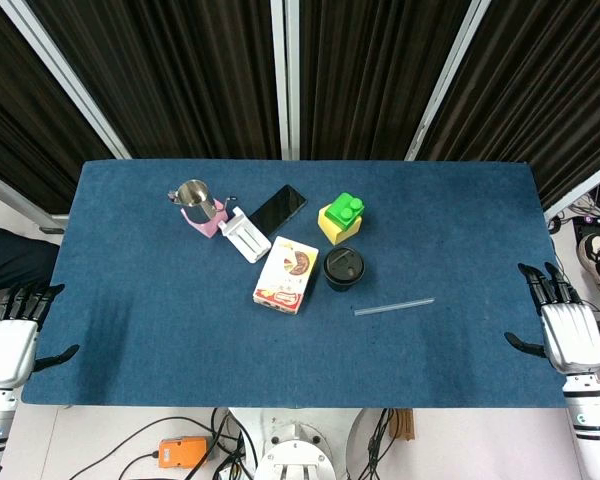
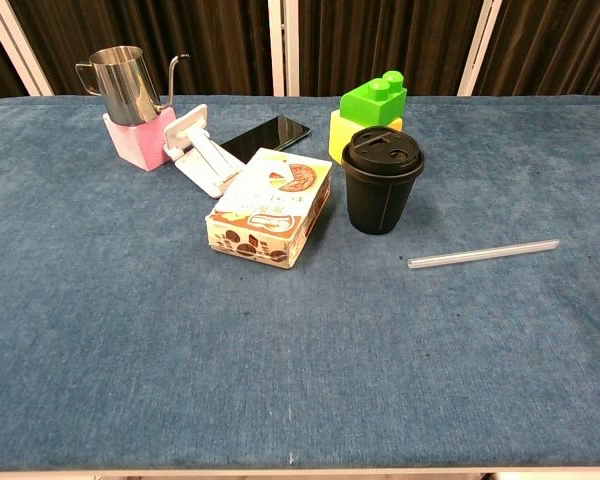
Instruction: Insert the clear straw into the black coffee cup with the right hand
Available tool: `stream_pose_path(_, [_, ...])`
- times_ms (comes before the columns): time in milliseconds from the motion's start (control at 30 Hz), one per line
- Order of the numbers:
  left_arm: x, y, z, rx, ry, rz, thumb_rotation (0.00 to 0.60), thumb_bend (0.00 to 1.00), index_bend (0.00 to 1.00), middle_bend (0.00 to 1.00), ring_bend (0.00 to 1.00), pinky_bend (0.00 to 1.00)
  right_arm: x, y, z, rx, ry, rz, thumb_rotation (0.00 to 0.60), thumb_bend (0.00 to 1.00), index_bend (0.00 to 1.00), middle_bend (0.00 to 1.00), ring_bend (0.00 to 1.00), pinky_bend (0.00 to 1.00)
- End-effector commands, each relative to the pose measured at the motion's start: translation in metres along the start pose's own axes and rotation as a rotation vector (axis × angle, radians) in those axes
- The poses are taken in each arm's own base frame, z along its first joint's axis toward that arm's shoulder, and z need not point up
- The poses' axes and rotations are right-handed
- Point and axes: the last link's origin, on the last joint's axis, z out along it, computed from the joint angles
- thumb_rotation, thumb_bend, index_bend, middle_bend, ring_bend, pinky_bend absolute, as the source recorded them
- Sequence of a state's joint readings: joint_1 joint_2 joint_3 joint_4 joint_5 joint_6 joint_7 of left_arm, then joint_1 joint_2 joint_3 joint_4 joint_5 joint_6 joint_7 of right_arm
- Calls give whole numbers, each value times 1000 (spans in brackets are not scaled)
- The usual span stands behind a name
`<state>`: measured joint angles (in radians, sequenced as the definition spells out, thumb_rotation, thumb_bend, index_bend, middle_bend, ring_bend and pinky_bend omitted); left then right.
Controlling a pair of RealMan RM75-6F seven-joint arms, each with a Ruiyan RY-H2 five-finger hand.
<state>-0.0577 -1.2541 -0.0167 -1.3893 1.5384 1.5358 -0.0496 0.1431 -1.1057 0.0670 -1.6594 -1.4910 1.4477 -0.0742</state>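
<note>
Left hand (image 1: pixel 8 340) at the table's near left corner, fingers spread, holding nothing. Further right, small steel pitcher (image 2: pixel 123 83) on a pink block (image 2: pixel 142 139), then printed snack box (image 2: pixel 270 207). Black lidded coffee cup (image 2: pixel 382 180) upright (lid on). Just right and nearer, clear plastic straw (image 2: pixel 483 253) flat on blue cloth table (image 2: pixel 130 340). Right hand (image 1: pixel 567 330) at the right edge, fingers apart, empty.

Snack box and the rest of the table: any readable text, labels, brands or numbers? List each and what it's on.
None can be read.
Snack box: printed graphics and lettering on its top and front, too small and blurred to read.
Black coffee cup, clear straw, phone, metal pitcher: no markings visible.
</note>
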Motion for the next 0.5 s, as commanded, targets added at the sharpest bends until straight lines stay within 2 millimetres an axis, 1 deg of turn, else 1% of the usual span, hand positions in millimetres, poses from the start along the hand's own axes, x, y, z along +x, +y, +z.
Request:
stream_pose_path(33, [-1, 0, 1, -1, -4, 3, 600, 11, 146, 167, 80, 36, -1, -3, 3, 8, -9, -2, 600, 195, 95, 189, 97, 238])
stream_pose_path(100, [-1, 0, 0, -2, -6, 4, 600, 10, 146, 167, 80, 36, -5, -7, 6, 28, -29, -3, 600, 195, 95, 189, 97, 238])
stream_pose_path(200, [-1, 0, 0, -2, -6, 8, 600, 11, 146, 167, 80, 36, -14, -26, 17, 112, -91, 14, 600, 196, 92, 189, 97, 238])
stream_pose_path(267, [-1, 0, -1, 0, -2, 6, 600, 11, 145, 167, 80, 36, -23, -41, 28, 181, -149, 20, 600, 196, 88, 189, 97, 238])
stream_pose_path(333, [0, 0, -1, 1, 2, 3, 600, 11, 145, 168, 80, 36, -32, -56, 41, 248, -196, -17, 600, 197, 98, 189, 97, 238])
stream_pose_path(400, [1, 0, -1, 3, 4, 3, 600, 11, 145, 168, 80, 36, -43, -71, 55, 302, -225, -55, 600, 216, 137, 189, 97, 238])
stream_pose_path(500, [1, 0, -1, 4, 3, 3, 600, 11, 145, 168, 80, 36, -59, -86, 69, 349, -245, -100, 600, 270, 239, 189, 97, 238])
